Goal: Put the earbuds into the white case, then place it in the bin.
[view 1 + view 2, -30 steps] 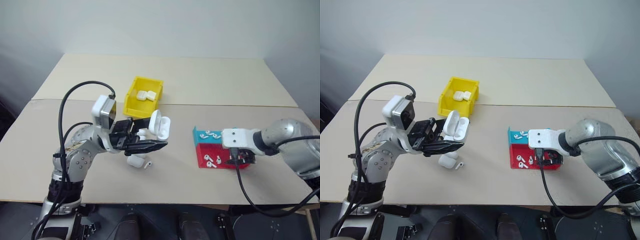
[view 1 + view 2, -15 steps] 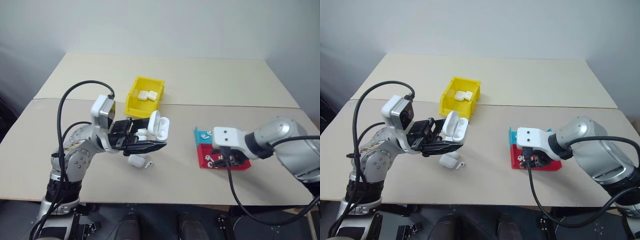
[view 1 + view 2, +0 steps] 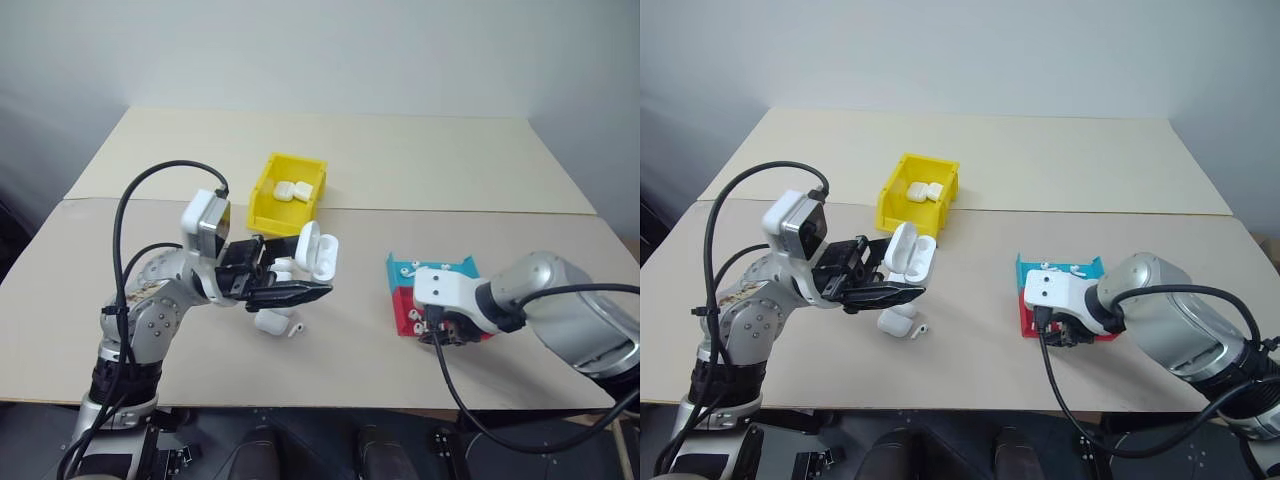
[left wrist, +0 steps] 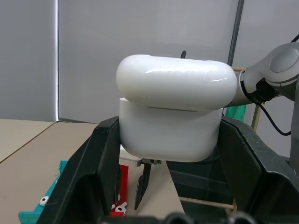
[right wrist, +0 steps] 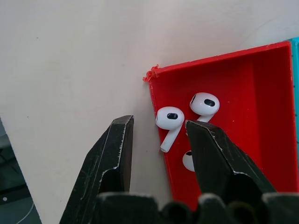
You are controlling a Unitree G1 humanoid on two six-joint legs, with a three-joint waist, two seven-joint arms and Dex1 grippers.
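Cases: two in the yellow bin (image 3: 272, 199), one open white case (image 4: 175, 109) clamped by left gripper (image 3: 290, 280), at least two more on the table
Right gripper (image 5: 159, 154): partly open, empty, straddling the red tray (image 5: 261, 116) wall
Earbuds (image 5: 169, 120): three in view beside it

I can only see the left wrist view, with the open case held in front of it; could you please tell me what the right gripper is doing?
Observer: The right gripper is open and points down at the corner of the red tray, with one earbud in line between its fingers, not yet gripped.
Operator: Thank you. Is anything in the bin yet?
Observer: Yes, the yellow bin holds two white cases.
Operator: And what is under the left gripper?
Observer: Spare cases lie on the table with a loose earbud beside them.
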